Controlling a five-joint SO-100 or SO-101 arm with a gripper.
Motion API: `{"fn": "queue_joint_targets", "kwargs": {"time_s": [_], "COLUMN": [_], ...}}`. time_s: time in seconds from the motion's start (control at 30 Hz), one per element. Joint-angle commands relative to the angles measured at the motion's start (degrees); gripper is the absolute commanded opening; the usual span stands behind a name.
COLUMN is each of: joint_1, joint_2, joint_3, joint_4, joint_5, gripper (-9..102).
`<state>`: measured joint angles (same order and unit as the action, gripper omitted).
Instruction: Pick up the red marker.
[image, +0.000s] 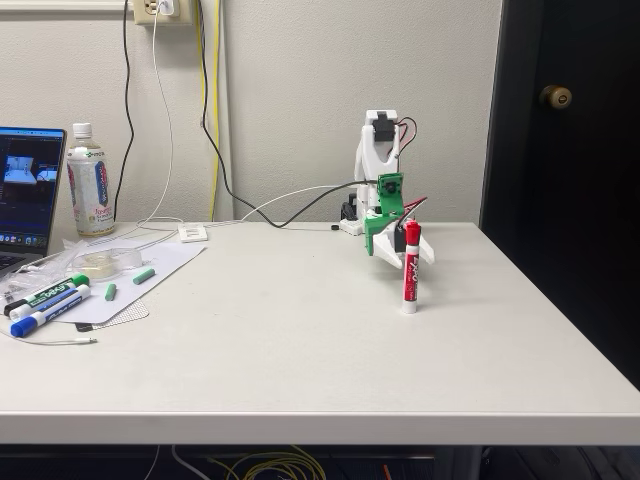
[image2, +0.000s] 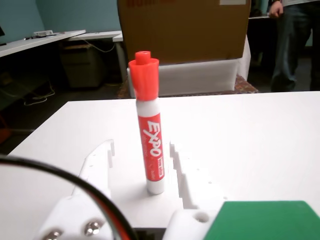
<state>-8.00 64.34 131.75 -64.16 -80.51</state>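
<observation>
The red marker stands upright on the white table, red cap up and white end down, right of centre in the fixed view. My gripper sits low on the table just behind it. In the wrist view the red marker rises between the two white fingers, with its base set back from the tips. My gripper is open, with a gap on each side of the marker and neither finger touching it.
At the table's left lie a green-capped marker, a blue-capped marker and small green pieces on a sheet. A laptop and bottle stand behind. Beyond the table, a cardboard box and a person.
</observation>
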Motion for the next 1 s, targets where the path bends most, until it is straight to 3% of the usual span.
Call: {"fn": "queue_joint_targets", "kwargs": {"time_s": [0.0, 0.97], "joint_1": [0.79, -0.44], "joint_2": [0.26, -6.24], "joint_3": [-2.9, -12.57], "joint_4": [0.53, 3.6], "joint_5": [-0.53, -0.26], "gripper": [27, 28]}}
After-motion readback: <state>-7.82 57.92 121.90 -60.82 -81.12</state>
